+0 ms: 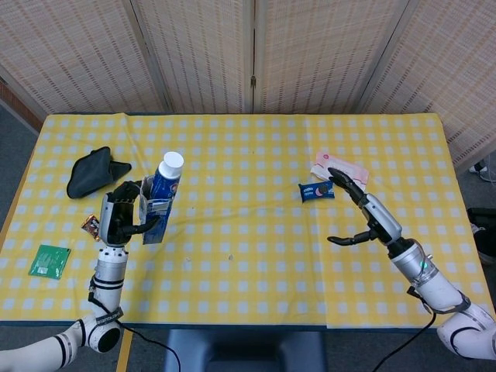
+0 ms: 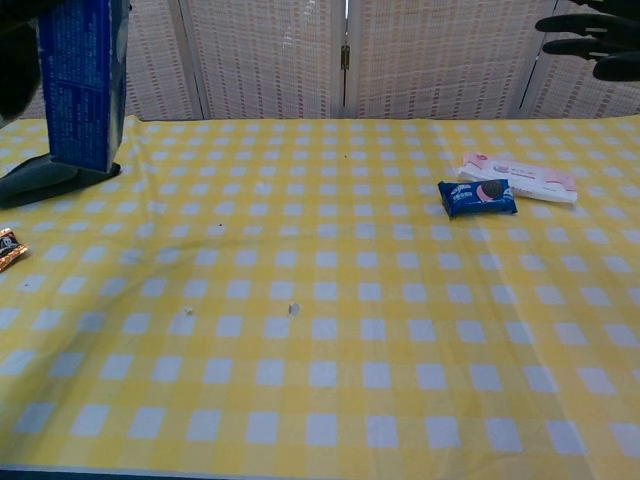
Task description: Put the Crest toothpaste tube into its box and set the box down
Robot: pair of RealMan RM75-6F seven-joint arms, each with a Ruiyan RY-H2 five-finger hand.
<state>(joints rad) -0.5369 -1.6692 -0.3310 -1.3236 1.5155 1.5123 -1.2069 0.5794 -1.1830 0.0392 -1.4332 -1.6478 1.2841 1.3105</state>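
Blue box (image 1: pixel 153 211) stands upright, white-capped toothpaste tube (image 1: pixel 167 172) protruding on top.

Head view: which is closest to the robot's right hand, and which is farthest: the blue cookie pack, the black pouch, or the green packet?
From the right hand:
1. Blue cookie pack, just to its upper left.
2. Black pouch, far across the table, upper left.
3. Green packet, at the left edge, farthest.

Toothpaste tube (image 1: pixel 166 175): lower body inside box (image 1: pixel 154 216), upper body and cap showing above left hand (image 1: pixel 118 216). Chest view: box top cut off; right hand (image 2: pixel 592 42) clipped at frame corner.
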